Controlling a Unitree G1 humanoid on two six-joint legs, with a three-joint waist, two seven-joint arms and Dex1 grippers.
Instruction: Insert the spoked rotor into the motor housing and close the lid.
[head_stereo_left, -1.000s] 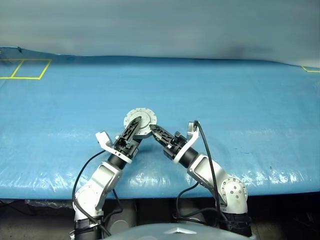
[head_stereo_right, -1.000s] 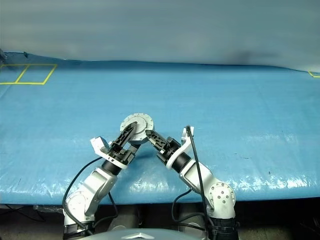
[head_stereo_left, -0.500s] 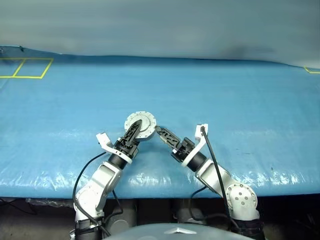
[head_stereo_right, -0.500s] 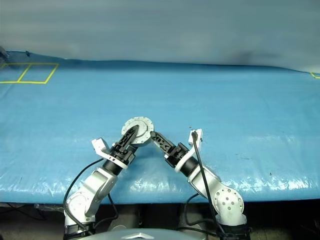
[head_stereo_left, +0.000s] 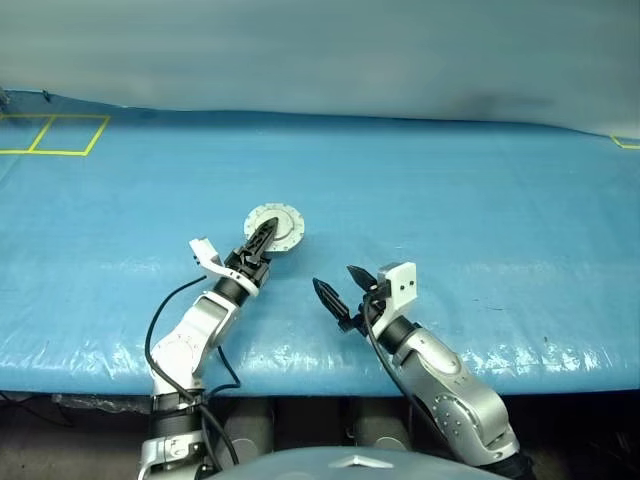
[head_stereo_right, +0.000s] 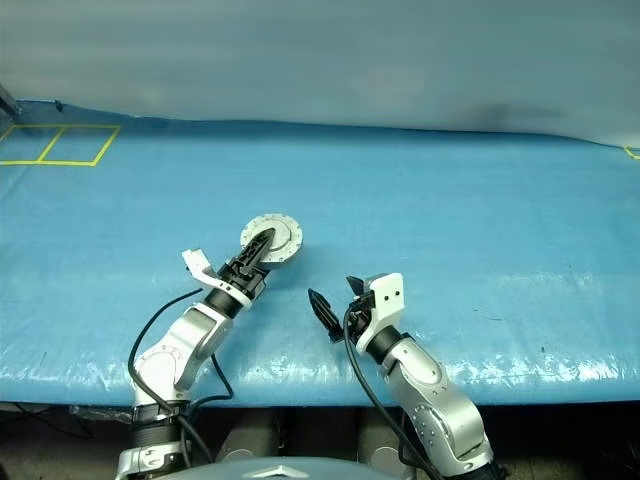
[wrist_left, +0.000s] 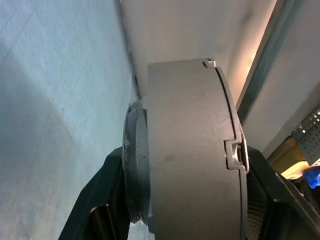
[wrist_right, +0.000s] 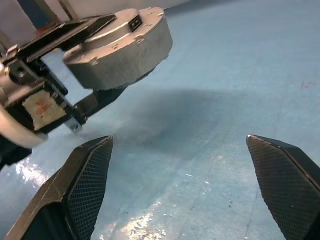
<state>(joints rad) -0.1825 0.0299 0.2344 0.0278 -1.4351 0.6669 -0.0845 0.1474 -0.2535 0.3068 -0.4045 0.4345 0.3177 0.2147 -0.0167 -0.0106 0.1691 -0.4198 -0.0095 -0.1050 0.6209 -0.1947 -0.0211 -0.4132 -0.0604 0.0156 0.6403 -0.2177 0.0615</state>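
Yellow tape squares (head_stereo_left: 50, 135) mark the far left corner of the blue-covered bench (head_stereo_left: 480, 200), well apart from the work. Nearer the middle, the left hand (head_stereo_left: 262, 238) reaches forward with its two black fingers clamped across the flat faces of the motor housing (head_stereo_left: 274, 224), which it holds above the blue cover with one flat grey face turned toward the head camera. In the left wrist view the housing (wrist_left: 192, 150) is a thick grey drum between the finger pads, with the lid (wrist_left: 134, 165) sitting flush against one side as a thinner disc, so the unit looks closed; by that reading the spoked rotor is shut inside, though I cannot see it to confirm. To the right and nearer the robot, the right hand (head_stereo_left: 342, 285) hangs just above the bench with its jaws spread wide and nothing between them, apart from the housing. The step in hand looks like setting the closed assembly down. To do it well, the left hand should lower it until it rests steadily on the cover before opening, keeping the lid side pressed shut, while the right hand stays clear.
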